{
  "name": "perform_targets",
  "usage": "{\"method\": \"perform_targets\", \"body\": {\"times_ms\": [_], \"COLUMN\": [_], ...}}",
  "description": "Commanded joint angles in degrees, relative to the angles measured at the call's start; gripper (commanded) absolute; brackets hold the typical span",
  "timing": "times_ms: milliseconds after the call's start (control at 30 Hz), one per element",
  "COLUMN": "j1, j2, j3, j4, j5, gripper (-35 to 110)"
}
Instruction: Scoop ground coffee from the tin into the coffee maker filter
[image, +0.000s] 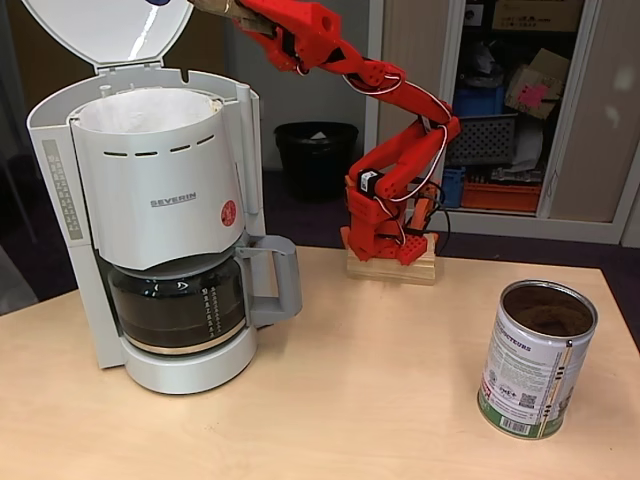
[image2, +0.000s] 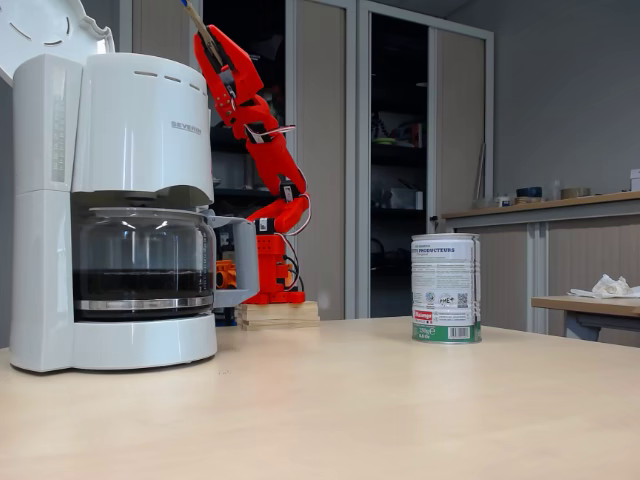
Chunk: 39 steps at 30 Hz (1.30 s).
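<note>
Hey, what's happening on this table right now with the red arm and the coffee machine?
The red robot arm is stretched up over the open coffee maker, its hand holding what looks like a scoop handle near the paper filter. The tin stands open and apart on the table. The carafe sits in place with dark liquid.

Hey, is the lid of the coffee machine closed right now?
No, the white hinged lid stands swung up and back, leaving the coffee maker filter open at the top of the basket.
</note>
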Motion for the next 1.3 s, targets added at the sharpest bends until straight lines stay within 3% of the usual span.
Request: {"method": "perform_targets", "body": {"times_ms": [0,533,700,867,1267], "j1": [1.23,5.8,6.42,1.05,-18.11], "j2": [0.79,-0.62,-2.2,-1.05,13.1], "j3": [1.05,5.8,3.78,-0.44,0.88], "j4": [-2.37,-14.85,-16.44,-10.55,10.28], "j5": [2.64,15.82,10.2,-10.55,-81.56], "gripper": [0,0,0,0,0]}}
